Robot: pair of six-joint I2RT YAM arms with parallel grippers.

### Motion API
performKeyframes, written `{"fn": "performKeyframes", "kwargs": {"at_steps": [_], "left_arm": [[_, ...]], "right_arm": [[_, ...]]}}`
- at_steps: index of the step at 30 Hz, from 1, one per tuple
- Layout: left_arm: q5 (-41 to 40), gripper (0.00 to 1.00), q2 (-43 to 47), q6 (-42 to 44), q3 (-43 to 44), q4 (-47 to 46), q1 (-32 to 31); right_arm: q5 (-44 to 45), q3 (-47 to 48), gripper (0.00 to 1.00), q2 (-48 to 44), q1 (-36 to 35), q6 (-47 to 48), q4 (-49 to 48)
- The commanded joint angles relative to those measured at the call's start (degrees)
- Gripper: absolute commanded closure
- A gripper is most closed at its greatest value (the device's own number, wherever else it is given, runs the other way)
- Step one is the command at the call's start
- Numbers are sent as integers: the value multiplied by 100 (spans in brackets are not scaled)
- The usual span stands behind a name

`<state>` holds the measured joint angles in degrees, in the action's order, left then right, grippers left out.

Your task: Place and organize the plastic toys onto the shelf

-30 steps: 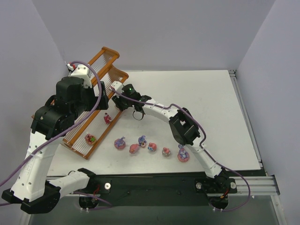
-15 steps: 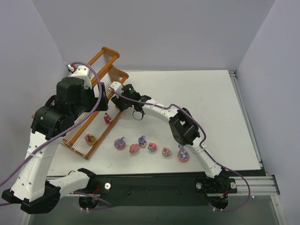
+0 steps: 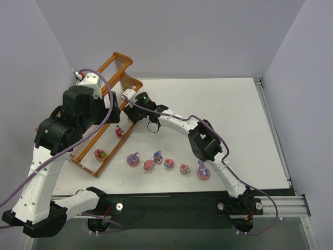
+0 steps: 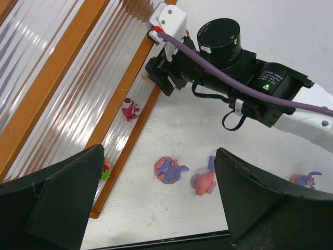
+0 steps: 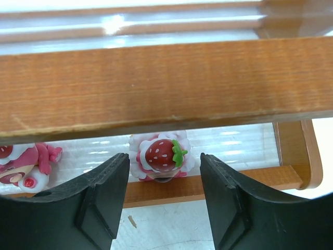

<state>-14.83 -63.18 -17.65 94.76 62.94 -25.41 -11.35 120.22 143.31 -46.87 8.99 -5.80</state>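
Both apart: left jaws wide; right jaws flanking strawberry toy [image 5: 158, 155] on shelf [image 5: 156, 83]

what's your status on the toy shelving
Left gripper open, empty. Right gripper open around strawberry toy on shelf, its rail close overhead. Six toys loose on table.

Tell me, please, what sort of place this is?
Probably a robotics lab cell: two robot arms bolted to a white table, plain grey walls around it, plastic toys staged beside a shelf.
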Motion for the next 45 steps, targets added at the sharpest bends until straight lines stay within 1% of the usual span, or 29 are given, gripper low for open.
{"fn": "performKeyframes", "kwargs": {"at_steps": [1, 3, 6, 7, 10, 13, 17, 18, 20, 21, 23, 24, 27, 28, 29, 30, 31, 32, 34, 35, 38, 40, 42, 43, 45], "left_arm": [[-99, 3, 33, -63, 271, -1, 18], [-134, 3, 42, -72, 280, -18, 18], [-178, 3, 86, -90, 288, -62, 18], [-178, 3, 86, -98, 262, -97, 18], [-196, 3, 165, -125, 192, -176, 18], [-213, 3, 236, -151, 157, -229, 18], [-274, 3, 297, -247, 157, -256, 27], [-292, 3, 323, -274, 165, -247, 18], [-362, 3, 350, -362, 148, -221, 18], [-371, 3, 393, -388, 139, -186, 27], [-450, 3, 490, -441, 95, -185, 27], [-477, 3, 517, -450, 34, -185, 27], [-521, 3, 649, -485, -159, -212, 27], [-521, 3, 692, -485, -203, -220, 27], [-530, 3, 745, -485, -256, -238, 27], [-530, 3, 763, -485, -343, -238, 27], [-521, 3, 798, -485, -379, -229, 27], [-512, 3, 807, -485, -414, -229, 27], [-460, 3, 833, -494, -493, -238, 27], [-416, 3, 833, -494, -520, -273, 27], [-196, 3, 816, -485, -643, -369, 27], [216, 3, 746, -362, -739, -440, 18], [680, 5, 649, -388, -810, -432, 10], [779, 7, 553, -432, -941, -336, -34], [885, 9, 552, -616, -1239, -369, -174]], "right_arm": [[37, 186, 43, -232, 20, -91, 9], [37, -93, 42, -417, 12, -91, 0], [54, -718, 40, -952, 11, -152, -438], [46, -1068, 40, -1075, 20, -170, -596], [98, -1579, 39, -1689, 20, -249, -825], [151, -1984, 39, -2077, 29, -380, -984], [-15, -2318, 39, -2491, 152, -889, -993], [-42, -2406, 39, -2579, 213, -1308, -949], [-269, -2643, 39, -2860, 284, -1741, -897], [-358, -2688, 39, -2956, 354, -2152, -757], [-516, -2680, 40, -3159, 407, -2576, -485], [-700, -2671, 40, -3299, 433, -2839, -179], [-937, -2750, 40, -3606, 416, -3017, 472], [-1008, -2811, 40, -3695, 398, -3000, 553], [-1053, -3073, 40, -3809, 381, -2948, 824], [-1149, -3240, 40, -4071, 337, -2869, 887], [-1184, -3416, 40, -4230, 311, -2694, 923], [-1167, -3792, 40, -4380, 258, -2597, 1019], [-1150, -4076, 40, -4767, 144, -2290, 1186], [-1080, -4190, 40, -4872, 100, -2210, 1378], [-764, -4638, 40, -5355, -137, -2051, 1494], [-388, -4920, 41, -5497, -234, -2059, 1503], [-105, -5052, 43, -5628, -244, -2427, 1556], [201, -5166, 43, -5664, -243, -2585, 1582], [388, -5254, 44, -5760, -208, -2875, 1670]]}}
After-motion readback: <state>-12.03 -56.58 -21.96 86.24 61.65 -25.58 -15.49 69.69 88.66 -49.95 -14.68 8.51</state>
